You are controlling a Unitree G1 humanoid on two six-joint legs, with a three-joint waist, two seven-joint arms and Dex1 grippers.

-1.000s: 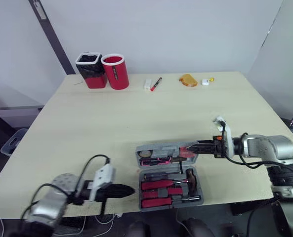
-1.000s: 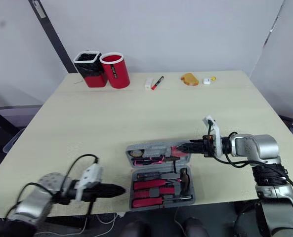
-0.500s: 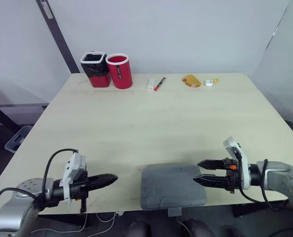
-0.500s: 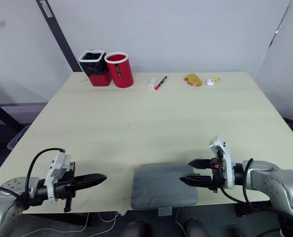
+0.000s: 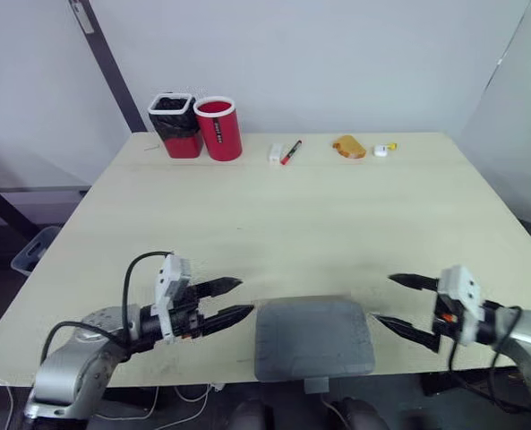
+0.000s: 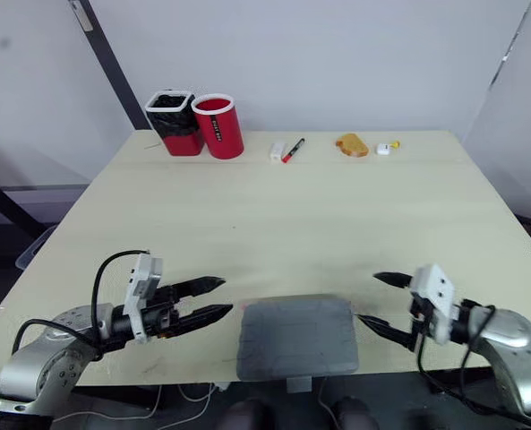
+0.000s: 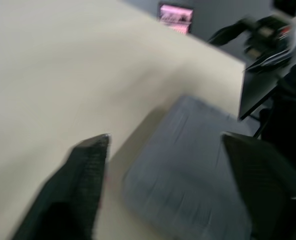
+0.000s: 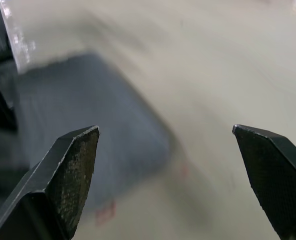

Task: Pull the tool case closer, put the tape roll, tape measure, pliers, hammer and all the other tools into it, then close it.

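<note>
Here the shut tool case (image 5: pixel 314 337) sits between left fingers (image 5: pixel 234 313) and right fingers (image 5: pixel 413 282), both spread wide

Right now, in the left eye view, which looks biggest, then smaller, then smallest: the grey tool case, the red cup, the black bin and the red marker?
1. grey tool case, also nearest the camera
2. red cup and black bin: they look about alike
3. red marker

Both low: left gripper (image 5: pixel 245 296) spread, right gripper (image 5: pixel 384 298) spread (wider).
</note>
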